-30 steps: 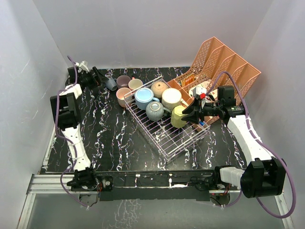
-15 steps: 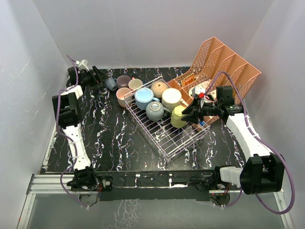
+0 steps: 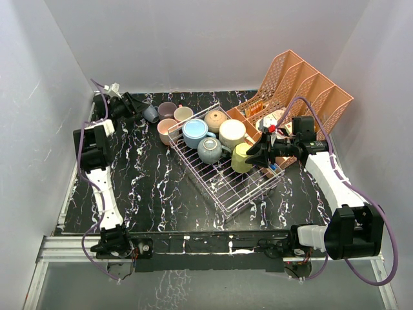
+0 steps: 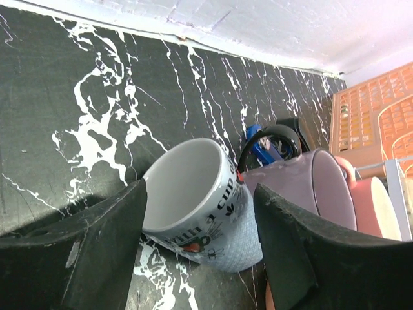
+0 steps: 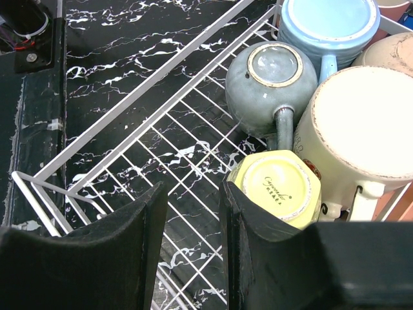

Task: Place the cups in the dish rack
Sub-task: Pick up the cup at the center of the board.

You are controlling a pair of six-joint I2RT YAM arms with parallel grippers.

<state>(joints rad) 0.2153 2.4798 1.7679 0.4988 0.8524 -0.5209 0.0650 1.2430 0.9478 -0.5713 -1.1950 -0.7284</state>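
Note:
My left gripper (image 3: 143, 113) at the table's back left has a printed grey-blue cup (image 4: 200, 200) lying tilted between its fingers, and is still closing on it. A mauve cup (image 4: 303, 187) and a pink cup (image 4: 371, 206) lie just beyond it. The dish rack (image 3: 239, 187) holds light blue (image 5: 329, 22), grey-blue (image 5: 271, 74), cream (image 5: 364, 123), yellow (image 5: 281, 184) and tan (image 3: 215, 119) cups, upside down. Above the rack floor, my right gripper (image 5: 193, 194) is open and holds nothing. Its right finger is beside the yellow cup.
A salmon-pink lattice organiser (image 3: 303, 84) stands at the back right, right behind the rack. A cream cup (image 3: 183, 113) sits on the table by the rack's back corner. White walls close in the back and both sides.
The left jaws have narrowed around the grey-blue cup. The right gripper has barely shifted beside the yellow cup.

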